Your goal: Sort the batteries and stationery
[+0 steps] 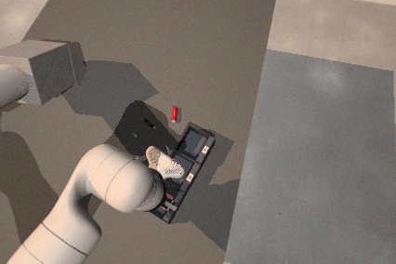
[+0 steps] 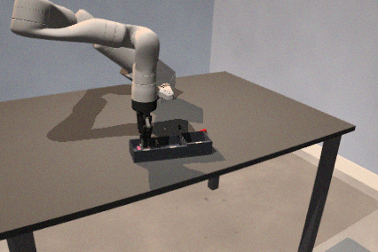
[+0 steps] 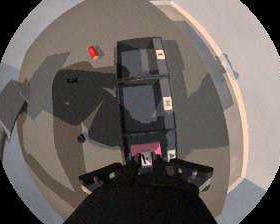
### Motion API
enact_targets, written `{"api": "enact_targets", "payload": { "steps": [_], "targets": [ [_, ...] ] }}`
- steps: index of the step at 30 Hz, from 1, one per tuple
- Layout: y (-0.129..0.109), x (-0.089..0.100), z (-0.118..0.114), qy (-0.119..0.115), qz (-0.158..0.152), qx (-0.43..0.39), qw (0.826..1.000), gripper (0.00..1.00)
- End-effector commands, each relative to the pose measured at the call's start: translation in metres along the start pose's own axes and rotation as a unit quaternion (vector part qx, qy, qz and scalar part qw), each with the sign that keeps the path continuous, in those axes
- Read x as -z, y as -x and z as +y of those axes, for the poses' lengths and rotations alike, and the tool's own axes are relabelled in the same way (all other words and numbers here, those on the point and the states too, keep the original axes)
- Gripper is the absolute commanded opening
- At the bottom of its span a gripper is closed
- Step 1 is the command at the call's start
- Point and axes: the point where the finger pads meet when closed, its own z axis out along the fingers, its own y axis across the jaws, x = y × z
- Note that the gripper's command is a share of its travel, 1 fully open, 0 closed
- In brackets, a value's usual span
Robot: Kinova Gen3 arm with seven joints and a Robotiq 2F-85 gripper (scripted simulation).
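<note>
A dark row of joined bins point(image 1: 186, 171) lies on the table, with small white tags I cannot read. My gripper point(image 2: 144, 138) hangs in the near end compartment, fingers a narrow gap apart. In the wrist view a small pale thing point(image 3: 145, 157) sits between the fingertips, and I cannot tell what it is. A pink flat thing point(image 3: 145, 148) lies in that compartment below it. A red battery point(image 1: 174, 114) lies on the table just beyond the far end of the bins. A small black thing point(image 1: 149, 123) lies to its left.
The other two compartments point(image 3: 140, 83) look empty. A grey block point(image 1: 42, 71) stands at the left of the table. The table's right edge point(image 1: 260, 106) runs close to the bins. My arm point(image 1: 107, 190) hides the bins' near end in the top view.
</note>
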Motion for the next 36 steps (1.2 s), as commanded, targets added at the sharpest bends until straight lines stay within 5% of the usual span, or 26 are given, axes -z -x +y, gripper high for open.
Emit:
{"api": "enact_targets", "payload": {
  "steps": [1,15,36],
  "targets": [
    [0.000,0.001,0.001,0.001,0.000,0.000,1.000,0.30],
    [0.000,0.001,0.001,0.001,0.000,0.000,1.000,0.30],
    [0.000,0.026,0.000,0.001,0.000,0.000,1.000,0.30]
  ]
}}
